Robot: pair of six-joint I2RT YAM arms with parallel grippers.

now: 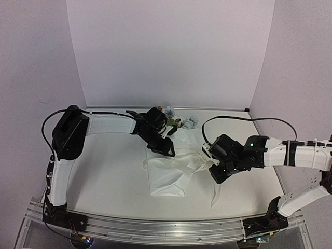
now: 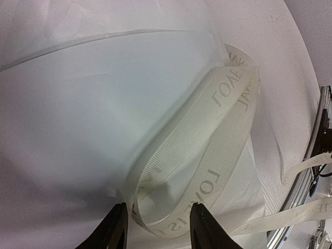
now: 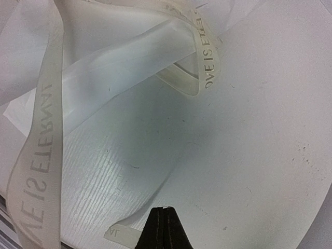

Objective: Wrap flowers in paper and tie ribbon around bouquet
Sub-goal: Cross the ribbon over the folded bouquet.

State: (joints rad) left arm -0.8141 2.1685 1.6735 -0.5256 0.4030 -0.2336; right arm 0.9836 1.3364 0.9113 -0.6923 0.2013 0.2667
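Between the jaws of my left gripper (image 2: 158,218), which stand half apart and pinch nothing, lies a fold of the ribbon (image 2: 218,129), its loop running ahead over the white paper (image 2: 78,114). My right gripper (image 3: 164,212) is closed tight, with a ribbon tail just beside it; whether it pinches ribbon I cannot tell. I should close the left on both layers, then pull slowly so the thin paper does not tear.

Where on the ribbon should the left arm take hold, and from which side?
Probably the bend of the ribbon loop nearest the left gripper: there it curls up off the paper, while the flat runs hug the sheet. Come down from above, across the band's width; the open jaws straddle that bend.
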